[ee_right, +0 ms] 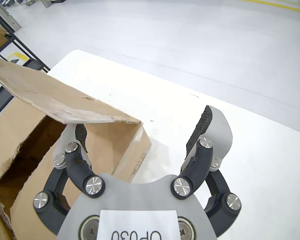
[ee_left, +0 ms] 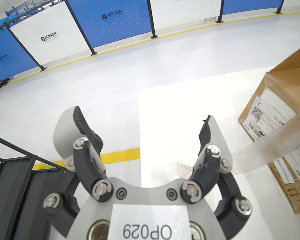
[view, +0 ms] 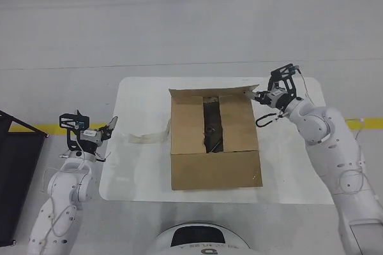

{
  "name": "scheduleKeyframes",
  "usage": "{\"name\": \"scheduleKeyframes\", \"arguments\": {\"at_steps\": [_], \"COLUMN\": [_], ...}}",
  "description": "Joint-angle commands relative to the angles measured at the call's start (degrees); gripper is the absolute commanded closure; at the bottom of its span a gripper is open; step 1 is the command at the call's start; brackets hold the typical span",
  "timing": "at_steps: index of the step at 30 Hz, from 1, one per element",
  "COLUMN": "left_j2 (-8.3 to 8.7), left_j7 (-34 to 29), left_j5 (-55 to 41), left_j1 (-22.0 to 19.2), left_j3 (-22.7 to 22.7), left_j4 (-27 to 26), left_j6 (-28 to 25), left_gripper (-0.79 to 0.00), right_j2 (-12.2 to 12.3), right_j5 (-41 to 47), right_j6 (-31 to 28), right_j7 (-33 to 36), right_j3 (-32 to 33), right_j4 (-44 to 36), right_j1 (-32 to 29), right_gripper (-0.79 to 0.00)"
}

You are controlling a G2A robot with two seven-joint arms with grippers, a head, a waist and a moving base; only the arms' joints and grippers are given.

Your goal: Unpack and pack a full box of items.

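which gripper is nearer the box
Right. The right gripper is open at the box's far right corner, partly under the raised flap. The left gripper is open at the table's left edge, apart from the box.

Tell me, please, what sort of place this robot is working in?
Probably a fenced work cell on a factory floor: blue and white partition panels, a yellow floor line, and a labelled cardboard box on a white table.
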Motion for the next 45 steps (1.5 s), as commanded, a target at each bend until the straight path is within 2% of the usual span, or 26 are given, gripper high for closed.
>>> {"name": "scheduleKeyframes", "arguments": {"at_steps": [1,7,12,16,21,26,28,40,41,43,45], "left_j2": [0.00,0.00,0.00,0.00,0.00,0.00,0.00,0.00,0.00,0.00,0.00], "left_j7": [0.00,0.00,0.00,0.00,0.00,0.00,0.00,0.00,0.00,0.00,0.00], "left_j5": [0.00,0.00,0.00,0.00,0.00,0.00,0.00,0.00,0.00,0.00,0.00], "left_j1": [0.00,0.00,0.00,0.00,0.00,0.00,0.00,0.00,0.00,0.00,0.00], "left_j3": [0.00,0.00,0.00,0.00,0.00,0.00,0.00,0.00,0.00,0.00,0.00], "left_j4": [0.00,0.00,0.00,0.00,0.00,0.00,0.00,0.00,0.00,0.00,0.00], "left_j6": [0.00,0.00,0.00,0.00,0.00,0.00,0.00,0.00,0.00,0.00,0.00], "left_gripper": [-0.785,-0.785,-0.785,-0.785,-0.785,-0.785,-0.785,-0.785,-0.785,-0.785,-0.785], "right_j2": [-0.76,-3.45,-5.29,-5.70,-3.52,0.00,1.26,1.21,1.22,1.37,1.63], "right_j5": [0.37,-0.92,1.56,2.95,5.68,6.45,3.84,5.26,6.41,11.46,18.37], "right_j6": [2.23,7.15,6.85,3.87,-7.99,-18.97,-22.92,-23.16,-24.49,-31.56,-35.95], "right_j7": [1.46,7.21,8.40,5.49,-2.99,-8.84,-10.24,-10.52,-10.35,-9.27,-5.07], "right_j3": [-2.31,-10.29,-13.70,-13.61,-7.17,3.45,7.71,7.57,7.45,6.77,4.74], "right_j4": [3.98,14.28,21.96,24.45,19.19,6.81,1.07,0.67,-0.12,-1.76,-3.06], "right_j1": [4.39,13.28,17.50,18.38,12.65,-0.78,-6.88,-7.62,-8.02,-9.04,-8.75], "right_gripper": [-0.785,-0.785,-0.785,-0.785,-0.785,-0.785,-0.785,-0.785,-0.785,-0.785,-0.785]}}
